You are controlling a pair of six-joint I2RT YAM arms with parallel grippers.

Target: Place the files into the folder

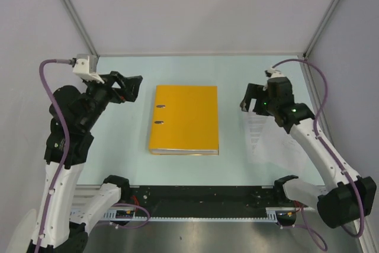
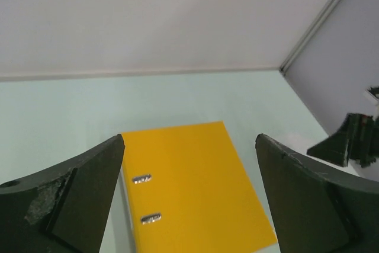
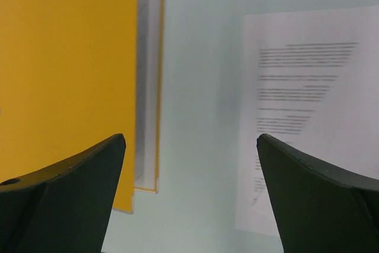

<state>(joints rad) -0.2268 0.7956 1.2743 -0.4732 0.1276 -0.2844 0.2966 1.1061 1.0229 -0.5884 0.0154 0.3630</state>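
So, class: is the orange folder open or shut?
Shut: the folder lies flat, only its orange cover showing; the files lie outside, beside it.

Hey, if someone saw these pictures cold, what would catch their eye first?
The bright orange-yellow folder, lying closed in the middle of the pale table. Then the files, white printed sheets flat on the table to its right. The right gripper hovers by the files and the left gripper sits left of the folder, both with fingers spread and empty.

Folder [image 1: 183,119] lies at centre, files [image 1: 260,140] to its right (not touching)
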